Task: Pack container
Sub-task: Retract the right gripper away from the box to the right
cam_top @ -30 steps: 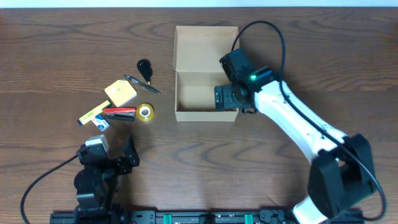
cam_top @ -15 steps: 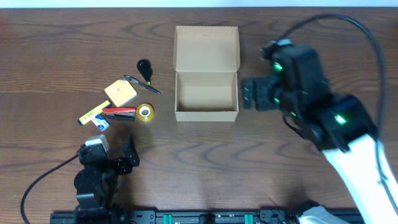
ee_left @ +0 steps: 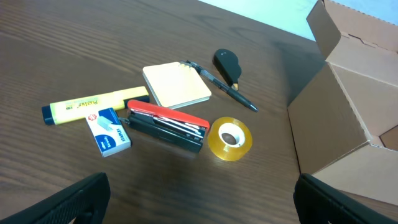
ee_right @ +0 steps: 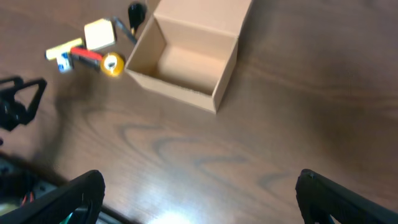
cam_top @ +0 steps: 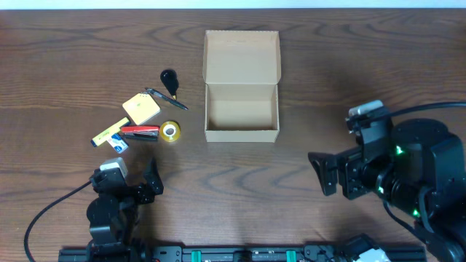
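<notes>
Left end effector (ee_left: 199, 199): fingers spread wide, holding nothing, low over the counter (ee_left: 74, 37).
Right end effector (ee_right: 199, 193): fingers also spread wide, holding nothing, raised and far from every item.

Container (cam_top: 242, 113): tan cardboard box, mouth up, lid flap laid back on the side away from both arms. Nothing is visible inside. It lies ahead and to the right of the left end effector, and ahead and slightly left of the right one, well apart from both.

Loose stock, clustered ahead of the left end effector, with the container on its right:
- tape (ee_left: 230, 138), nearest the container, lying flat
- stapler (ee_left: 168, 123), red and black, touching or just beside the tape; long axis crosswise to the left end effector's line of reach
- eraser (ee_left: 109, 129), at the stapler's left end
- highlighter (ee_left: 93, 106), yellow, at an angle to the stapler
- notepad (ee_left: 177, 86), just beyond the stapler
- pen (ee_left: 224, 84), beyond the notepad, angled toward the container
- small black object (ee_left: 227, 60), farthest out; kind not clear

Assessment: packing not begun. The left arm is much nearer the stock, so the first pick is probably its job. Each item then has to travel right into the open mouth. The stapler probably needs the fingers turned across its narrow width.
</notes>
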Available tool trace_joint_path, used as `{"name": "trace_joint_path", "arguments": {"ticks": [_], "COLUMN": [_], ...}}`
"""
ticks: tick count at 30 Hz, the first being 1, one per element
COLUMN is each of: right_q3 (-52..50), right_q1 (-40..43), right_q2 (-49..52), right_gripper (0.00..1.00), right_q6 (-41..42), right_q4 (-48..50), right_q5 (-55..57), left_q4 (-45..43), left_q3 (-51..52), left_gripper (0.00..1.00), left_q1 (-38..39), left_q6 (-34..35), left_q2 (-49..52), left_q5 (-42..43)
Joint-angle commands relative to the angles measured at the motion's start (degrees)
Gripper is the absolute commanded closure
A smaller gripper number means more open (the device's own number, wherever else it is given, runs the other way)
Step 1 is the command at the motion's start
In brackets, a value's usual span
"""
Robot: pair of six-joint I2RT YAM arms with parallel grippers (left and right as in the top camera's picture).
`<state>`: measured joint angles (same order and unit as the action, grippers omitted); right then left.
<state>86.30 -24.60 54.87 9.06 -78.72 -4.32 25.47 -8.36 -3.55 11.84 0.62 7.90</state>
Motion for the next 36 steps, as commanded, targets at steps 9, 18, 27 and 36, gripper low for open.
{"name": "trace_joint_path", "arguments": {"ticks": [9,18,27,36], "right_q3": [1.0,1.0,1.0,1.0], "right_q1": [0.4,0.4,0.4,0.4], "right_q2": [0.5,0.5,0.5,0.5], "right_gripper": [0.01,0.01,0.01,0.01], "right_q6": [-1.0,-1.0,-1.0,-1.0], "right_q4": [-5.4,-5.4,-5.4,-5.4], "right_q5": [-1.3,-1.3,-1.3,-1.3], "left_q4": [0.0,0.0,0.2,-0.5], "left_q3": [1.0,1.0,1.0,1.0], "left_gripper": [0.05,0.05,0.05,0.05], "left_q1": [-0.1,-0.1,-0.1,-0.1], "left_q6": [0.2,0.2,9.1,30.7], "left_q2": [-0.4,-0.4,-0.4,-0.4], "left_q5": [-0.6,-0.6,5.9,15.3]}}
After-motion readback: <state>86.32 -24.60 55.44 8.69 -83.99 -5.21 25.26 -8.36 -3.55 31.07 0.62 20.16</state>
